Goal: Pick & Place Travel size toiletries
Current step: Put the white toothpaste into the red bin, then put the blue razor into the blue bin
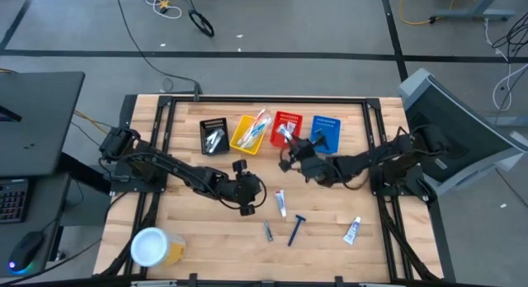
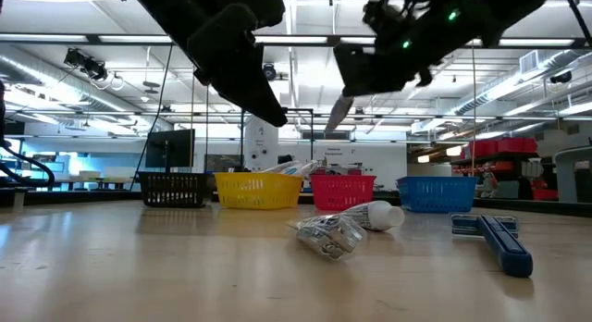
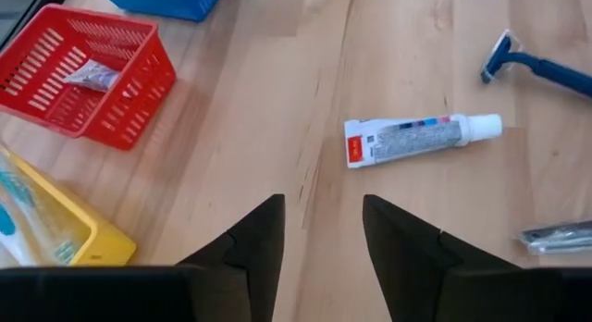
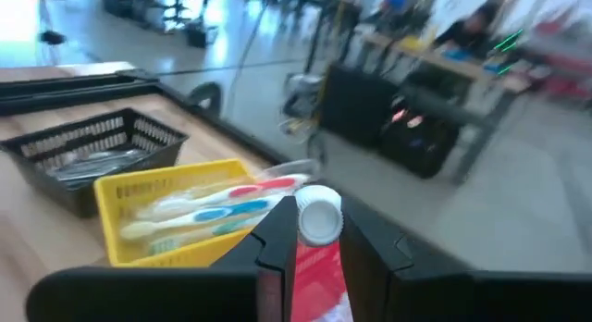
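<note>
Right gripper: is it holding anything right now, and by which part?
Yes. The right gripper is shut on a white tube, its fingers pinching the body just below the white cap, above the row of baskets. The left gripper is open, holding nothing.

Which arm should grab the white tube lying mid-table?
Left. Its open, empty claw hovers right by the small white tube with red end; the right claw is shut on another white-capped tube.

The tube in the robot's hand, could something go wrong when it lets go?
Maybe. The right hand holds the tube tilted, up in the air near the red basket, and the yellow basket sits right beside that one. If it drops off-centre, it might hit a rim and land in the wrong basket or on the table. The left hand, open, hovers close by, so the arms might bump.
</note>
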Robot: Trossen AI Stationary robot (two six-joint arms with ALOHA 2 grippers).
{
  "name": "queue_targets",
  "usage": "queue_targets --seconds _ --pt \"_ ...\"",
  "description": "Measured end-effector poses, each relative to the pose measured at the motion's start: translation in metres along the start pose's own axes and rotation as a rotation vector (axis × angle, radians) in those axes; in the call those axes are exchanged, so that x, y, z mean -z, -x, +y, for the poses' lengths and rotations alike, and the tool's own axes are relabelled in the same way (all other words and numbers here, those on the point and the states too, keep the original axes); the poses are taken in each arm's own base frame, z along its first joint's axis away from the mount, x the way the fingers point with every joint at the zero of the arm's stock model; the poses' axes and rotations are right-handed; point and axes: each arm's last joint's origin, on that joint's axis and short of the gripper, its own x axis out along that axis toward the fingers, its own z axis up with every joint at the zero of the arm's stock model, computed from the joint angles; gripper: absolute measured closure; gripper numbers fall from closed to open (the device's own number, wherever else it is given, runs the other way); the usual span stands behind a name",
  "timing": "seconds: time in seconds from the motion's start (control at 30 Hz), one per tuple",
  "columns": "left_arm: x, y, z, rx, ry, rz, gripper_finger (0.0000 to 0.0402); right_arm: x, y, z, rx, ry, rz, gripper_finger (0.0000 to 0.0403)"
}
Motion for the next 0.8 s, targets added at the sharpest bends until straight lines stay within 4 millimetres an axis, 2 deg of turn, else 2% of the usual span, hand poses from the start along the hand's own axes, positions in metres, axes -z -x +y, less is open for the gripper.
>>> queue_targets --seconds 0.1,0.3,0.53,0.8 --pt "-0.002 0.000 -0.001 0.007 0.010 -0.015 0.0246 0.009 -0.023 -0.008 -0.059 -0.017 0.077 0.0334" --pt "-0.003 0.000 -0.001 0.013 0.017 -0.030 0.0246 0.022 -0.057 -0.026 -0.025 -0.063 0.168 0.0329" --pt "-0.003 0.000 -0.001 0.013 0.003 -0.030 0.0246 0.031 -0.072 -0.037 -0.134 -0.073 0.279 0.0325" --pt "-0.003 0.000 -0.001 0.013 0.012 -0.030 0.0246 0.034 -0.081 -0.047 -0.139 -0.079 0.316 0.0282"
